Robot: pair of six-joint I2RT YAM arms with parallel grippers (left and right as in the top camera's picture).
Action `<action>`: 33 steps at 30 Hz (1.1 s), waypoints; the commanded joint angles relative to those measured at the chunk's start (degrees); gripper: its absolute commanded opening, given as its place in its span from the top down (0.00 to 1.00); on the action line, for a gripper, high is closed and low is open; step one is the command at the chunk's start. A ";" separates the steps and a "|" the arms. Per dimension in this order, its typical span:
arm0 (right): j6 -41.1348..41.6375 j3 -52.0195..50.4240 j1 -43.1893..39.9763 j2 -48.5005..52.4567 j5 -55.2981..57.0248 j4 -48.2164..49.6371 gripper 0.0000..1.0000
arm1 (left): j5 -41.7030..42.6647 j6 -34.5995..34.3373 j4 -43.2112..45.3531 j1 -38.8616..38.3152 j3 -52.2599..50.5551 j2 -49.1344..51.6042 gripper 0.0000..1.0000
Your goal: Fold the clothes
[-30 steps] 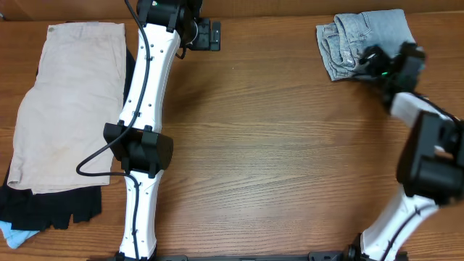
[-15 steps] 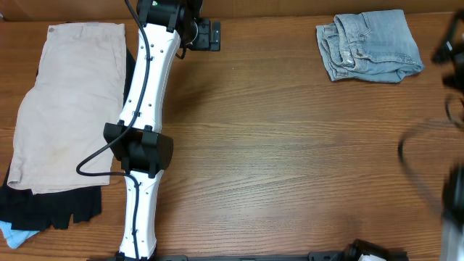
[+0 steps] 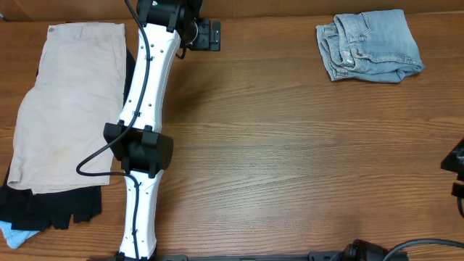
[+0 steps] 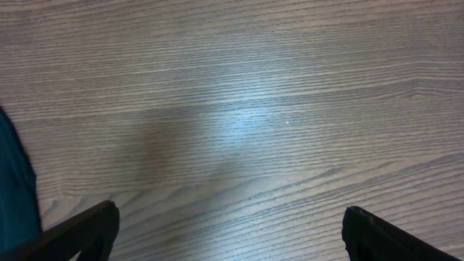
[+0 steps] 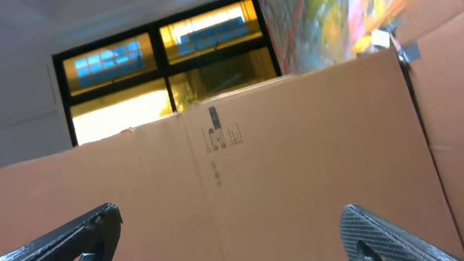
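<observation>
Folded light-blue jeans [image 3: 370, 45] lie at the table's back right. A beige garment [image 3: 65, 101] lies spread flat at the left, on top of a black garment [image 3: 54, 209] and a light-blue one [image 3: 14, 233]. My left gripper [image 3: 206, 34] is at the back centre, open and empty over bare wood in the left wrist view [image 4: 230, 232]. My right arm [image 3: 457, 170] is pulled back to the right edge; its gripper [image 5: 230, 232] is open, empty, and points up at a cardboard box [image 5: 239, 167].
The left arm [image 3: 141, 145] stretches from the front edge to the back, beside the clothes pile. A dark teal cloth edge [image 4: 13, 188] shows at the left of the left wrist view. Bare wooden table [image 3: 290, 145] lies between the arm and the jeans.
My right arm has drawn away from the folded jeans and swung out to the table's right edge. The jeans stay folded in place. The left arm has not moved.
</observation>
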 commanded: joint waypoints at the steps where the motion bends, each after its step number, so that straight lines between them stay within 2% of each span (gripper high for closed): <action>1: -0.50 -0.79 0.24 0.61 -0.22 -2.05 0.00 | 0.00 0.87 0.15 0.09 1.11 1.03 0.00; 8: 0.42 -9.07 4.52 -0.48 -1.75 4.00 0.00 | 0.00 0.87 0.15 0.09 1.11 1.03 0.00; 13: 0.39 -22.82 8.85 -5.44 0.66 14.40 0.00 | 0.00 0.87 0.15 0.09 1.11 1.03 0.00; 16: 0.37 -33.03 11.30 -9.73 5.70 21.86 0.00 | 0.00 0.87 0.15 0.09 1.11 1.03 0.00; 20: 0.35 -45.81 13.40 -15.58 13.25 26.69 0.00 | 0.00 0.87 0.15 0.09 1.11 1.03 0.00; 26: -0.85 -58.36 15.89 -22.27 22.05 26.69 0.00 | 0.00 0.87 0.15 0.09 1.11 1.03 0.00; 28: -9.03 -64.63 17.27 -26.10 19.71 26.71 0.00 | 0.00 0.87 0.15 0.09 1.11 1.03 0.00; 33: -10.21 -70.47 18.27 -29.66 16.20 26.71 0.00 | 0.00 0.87 0.15 0.09 1.11 1.03 0.00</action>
